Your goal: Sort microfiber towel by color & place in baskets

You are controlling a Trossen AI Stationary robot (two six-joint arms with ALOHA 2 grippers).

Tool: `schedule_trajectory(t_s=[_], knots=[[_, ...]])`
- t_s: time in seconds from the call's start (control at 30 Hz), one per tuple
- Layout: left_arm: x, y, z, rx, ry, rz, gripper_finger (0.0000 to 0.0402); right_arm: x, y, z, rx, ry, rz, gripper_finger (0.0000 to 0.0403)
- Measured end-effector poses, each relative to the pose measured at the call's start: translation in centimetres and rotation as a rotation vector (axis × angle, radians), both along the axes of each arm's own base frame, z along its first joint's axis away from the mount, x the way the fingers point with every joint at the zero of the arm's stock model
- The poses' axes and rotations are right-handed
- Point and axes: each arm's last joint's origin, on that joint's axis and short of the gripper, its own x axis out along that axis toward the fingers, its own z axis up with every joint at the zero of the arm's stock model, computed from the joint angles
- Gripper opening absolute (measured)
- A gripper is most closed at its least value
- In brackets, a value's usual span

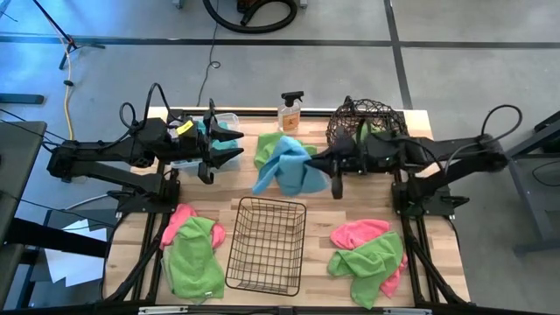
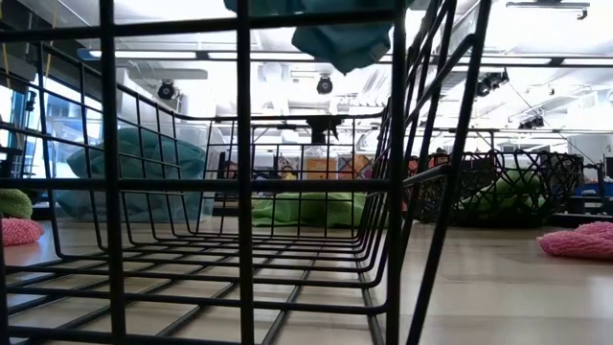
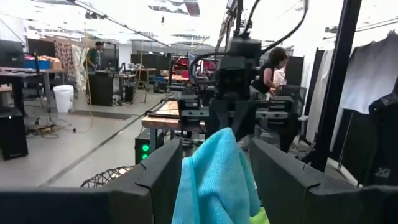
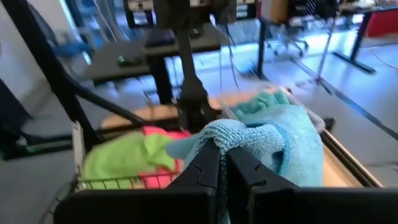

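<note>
— While my right gripper (image 1: 322, 163) pinches the blue towel (image 1: 284, 168) aloft mid-table, what's around?
— Spray bottle (image 1: 290, 112) behind, round basket (image 1: 357, 122) beside it; left gripper (image 1: 229, 146) gapes open by the clear bin (image 1: 222, 120).

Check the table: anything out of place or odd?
Nothing damaged or spilled. The right end effector holds a blue towel over the table middle. One oddity: an orange spray bottle stands at the far edge, not a towel.

The high view looks straight down on the whole table (image 1: 437, 254). The low view peers level through the black wire-grid basket (image 2: 239, 172), from just outside. Both wrist views face each other across a shared blue towel (image 3: 217, 180).
</note>
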Motion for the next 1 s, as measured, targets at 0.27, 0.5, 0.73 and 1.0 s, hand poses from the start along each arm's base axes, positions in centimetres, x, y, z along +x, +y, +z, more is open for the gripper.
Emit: schedule_trajectory(t_s=[0.27, 0.5, 0.73, 1.0], knots=[[0.0, 0.0, 0.1, 0.001, -0.007, -0.001, 0.0177, -2.3, -0.8, -2.5, 0.107, -0.275, 0.023, 0.0000], [0.0, 0.0, 0.3, 0.001, -0.029, -0.001, 0.0177, -2.2, -1.1, -3.4, 0.138, -0.279, 0.009, 0.0000], [0.2, 0.0, 0.2, -0.007, -0.023, -0.002, 0.0177, -2.2, -1.1, -3.4, 0.124, -0.278, 0.010, 0.0000], [3.2, 0.0, -1.4, -0.033, 0.034, 0.004, 0.0179, -1.1, -0.9, -3.6, 0.091, -0.311, 0.036, 0.0000]])
